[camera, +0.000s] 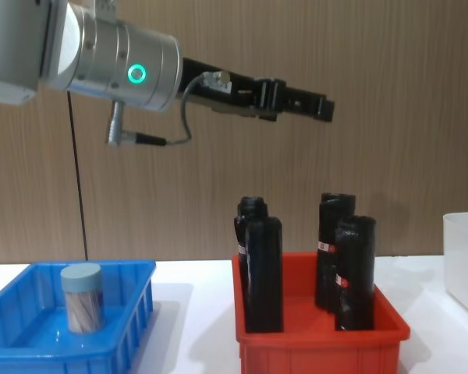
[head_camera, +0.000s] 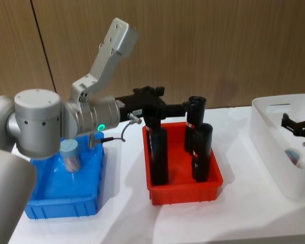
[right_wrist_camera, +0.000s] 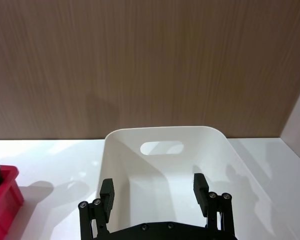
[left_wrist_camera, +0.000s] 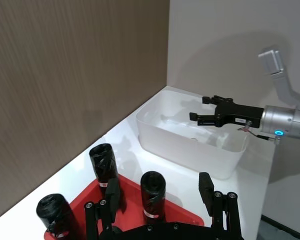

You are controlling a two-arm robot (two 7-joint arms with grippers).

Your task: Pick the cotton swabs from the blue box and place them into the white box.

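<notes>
Wood wall behind, white desk (head_camera: 127, 216). One swab jar (head_camera: 71, 155) stands in the blue box (head_camera: 61, 208); another seems to lie in the white box (head_camera: 267, 127), so roughly half done. Right gripper (right_wrist_camera: 153, 180) hangs over the white box, wide, empty. Left gripper (camera: 320, 107) high over the red bin (head_camera: 185, 195), wide, empty; next pick not started.
</notes>
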